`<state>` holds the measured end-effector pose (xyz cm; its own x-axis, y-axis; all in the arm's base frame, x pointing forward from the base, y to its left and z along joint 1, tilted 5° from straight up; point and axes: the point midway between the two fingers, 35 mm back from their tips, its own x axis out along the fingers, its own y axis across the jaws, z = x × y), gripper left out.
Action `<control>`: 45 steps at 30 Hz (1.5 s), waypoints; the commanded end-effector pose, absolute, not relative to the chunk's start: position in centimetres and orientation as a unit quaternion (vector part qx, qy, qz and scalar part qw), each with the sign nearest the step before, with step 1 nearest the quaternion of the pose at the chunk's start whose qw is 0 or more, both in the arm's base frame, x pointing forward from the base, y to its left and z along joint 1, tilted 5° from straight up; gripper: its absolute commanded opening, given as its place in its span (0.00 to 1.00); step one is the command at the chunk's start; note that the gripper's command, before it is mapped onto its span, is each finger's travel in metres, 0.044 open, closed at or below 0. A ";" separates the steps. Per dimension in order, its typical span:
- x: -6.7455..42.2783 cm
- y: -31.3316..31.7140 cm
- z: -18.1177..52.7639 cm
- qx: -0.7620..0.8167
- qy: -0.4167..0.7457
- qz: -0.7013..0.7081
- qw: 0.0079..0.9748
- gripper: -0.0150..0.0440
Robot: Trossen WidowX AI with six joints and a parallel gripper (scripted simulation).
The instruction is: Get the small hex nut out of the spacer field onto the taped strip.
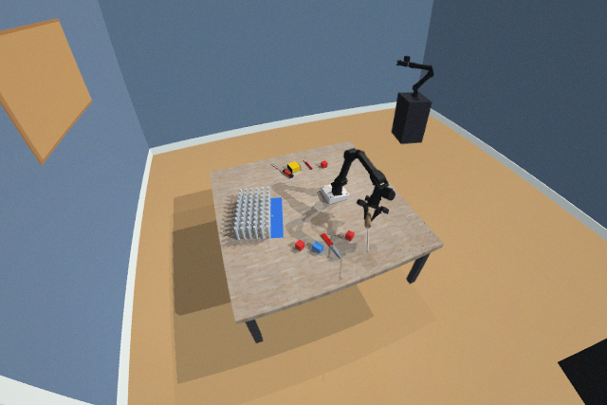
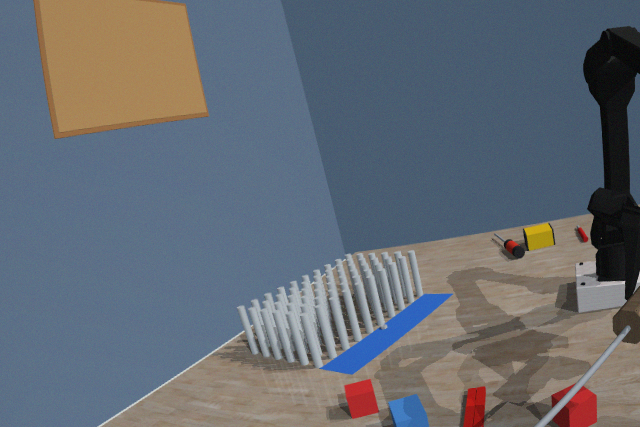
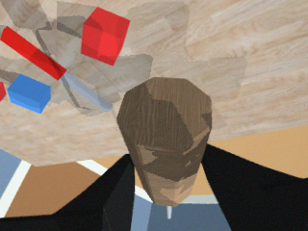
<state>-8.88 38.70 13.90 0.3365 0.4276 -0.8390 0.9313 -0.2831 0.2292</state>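
Observation:
My gripper (image 1: pixel 368 210) (image 3: pixel 166 155) is shut on the brown wooden handle (image 1: pixel 366 218) (image 2: pixel 628 317) (image 3: pixel 164 130) of a hook tool. Its grey rod (image 1: pixel 367 238) (image 2: pixel 584 374) slants down over the right part of the table, far from the spacers. The grey metal spacers (image 1: pixel 252 214) (image 2: pixel 330 303) stand upright in a dense block at the table's left. The blue taped strip (image 1: pixel 277 224) (image 2: pixel 408 313) lies along their front. A small grey nut (image 2: pixel 383 326) lies on the strip's edge next to the front row of spacers.
A red cube (image 1: pixel 299 245) (image 2: pixel 360 397), a blue cube (image 1: pixel 317 247) (image 2: pixel 408 410) (image 3: pixel 30 92), a red-handled screwdriver (image 1: pixel 327 239) (image 2: pixel 474 406) (image 3: pixel 31 53) and another red cube (image 1: pixel 349 235) (image 2: pixel 573 405) (image 3: pixel 105 36) lie near the tool. A yellow box (image 1: pixel 293 166) (image 2: pixel 538 236) and small tools lie at the back. The arm's base (image 1: pixel 335 193) stands mid-table.

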 end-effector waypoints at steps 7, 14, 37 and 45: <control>-9.0 38.9 12.8 0.728 0.468 -0.336 0.373 0.25; -9.1 39.0 12.1 0.728 0.468 -0.336 0.373 0.25; -9.4 39.1 9.8 0.728 0.468 -0.336 0.373 0.25; -9.5 39.1 9.0 0.728 0.468 -0.336 0.373 0.25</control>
